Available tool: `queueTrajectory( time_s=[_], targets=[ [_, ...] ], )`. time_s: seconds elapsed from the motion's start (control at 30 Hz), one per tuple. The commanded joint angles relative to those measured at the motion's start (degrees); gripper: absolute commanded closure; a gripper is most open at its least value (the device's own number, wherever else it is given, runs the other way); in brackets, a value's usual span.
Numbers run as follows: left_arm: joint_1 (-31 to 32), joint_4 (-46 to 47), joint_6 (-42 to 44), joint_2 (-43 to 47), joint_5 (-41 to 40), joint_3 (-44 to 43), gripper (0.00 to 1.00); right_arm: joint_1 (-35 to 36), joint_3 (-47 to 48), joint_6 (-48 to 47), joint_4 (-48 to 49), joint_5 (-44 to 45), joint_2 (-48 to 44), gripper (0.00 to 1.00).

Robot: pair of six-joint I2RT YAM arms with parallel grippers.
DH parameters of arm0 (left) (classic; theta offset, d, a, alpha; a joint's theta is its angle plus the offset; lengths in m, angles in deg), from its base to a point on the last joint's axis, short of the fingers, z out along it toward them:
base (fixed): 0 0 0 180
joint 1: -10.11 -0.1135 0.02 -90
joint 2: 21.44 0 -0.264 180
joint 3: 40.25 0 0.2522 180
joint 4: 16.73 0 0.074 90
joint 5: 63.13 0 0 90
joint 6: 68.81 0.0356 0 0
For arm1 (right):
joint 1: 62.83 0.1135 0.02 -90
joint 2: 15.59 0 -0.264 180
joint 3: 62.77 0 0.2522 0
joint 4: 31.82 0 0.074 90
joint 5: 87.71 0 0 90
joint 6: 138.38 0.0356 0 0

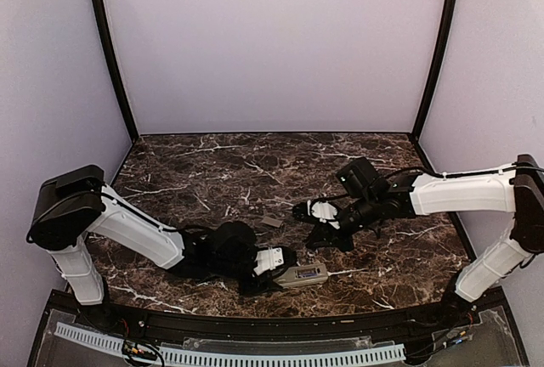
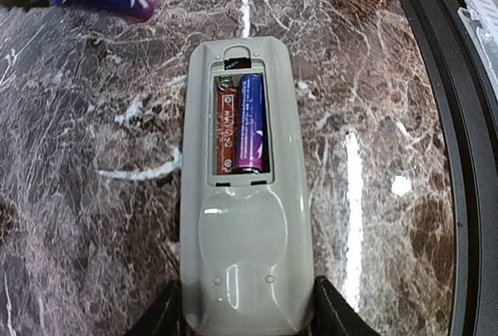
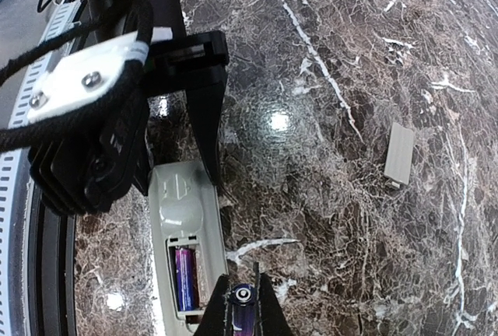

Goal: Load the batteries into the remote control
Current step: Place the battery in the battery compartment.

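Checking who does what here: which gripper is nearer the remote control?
Left. The left gripper clamps the remote control at one end; the right gripper, holding a battery, hovers off its compartment end, apart from it.

We see a dark brown tabletop (image 2: 78, 196) veined white like marble, a grey-beige plastic remote control (image 2: 245, 235), glossy blue-purple cylindrical batteries (image 2: 250, 122), and a reddish-brown slot (image 2: 226, 130).
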Motion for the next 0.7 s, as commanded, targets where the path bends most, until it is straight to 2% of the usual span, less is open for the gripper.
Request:
queueTrajectory(
  time_s=[0.0, 0.23, 0.33, 0.43, 0.67],
  targets=[
    [-0.6, -10.8, -0.3, 4.1, -3.0, 2.0, 0.67, 0.9, -0.9, -1.0, 0.9, -0.5, 0.1, 1.00],
    [-0.6, -12.3, 1.8, 5.4, -6.9, 3.8, 0.68, 4.9, 3.6, -3.5, -1.7, -0.1, 6.1, 1.00],
    [-0.6, -10.8, 3.7, 7.9, -4.1, 6.2, 0.67, 5.6, 4.4, -1.9, 1.6, -4.5, 7.1, 1.00],
    [-1.2, -11.6, 7.7, 9.6, -2.6, 6.2, 0.65, 5.7, 5.3, -0.6, 3.1, -4.8, 7.8, 1.00],
    [-2.4, -12.9, 9.0, 7.9, -2.5, 4.0, 0.65, 5.9, 5.8, 0.1, 5.4, -7.9, 10.7, 1.00]
  ],
)
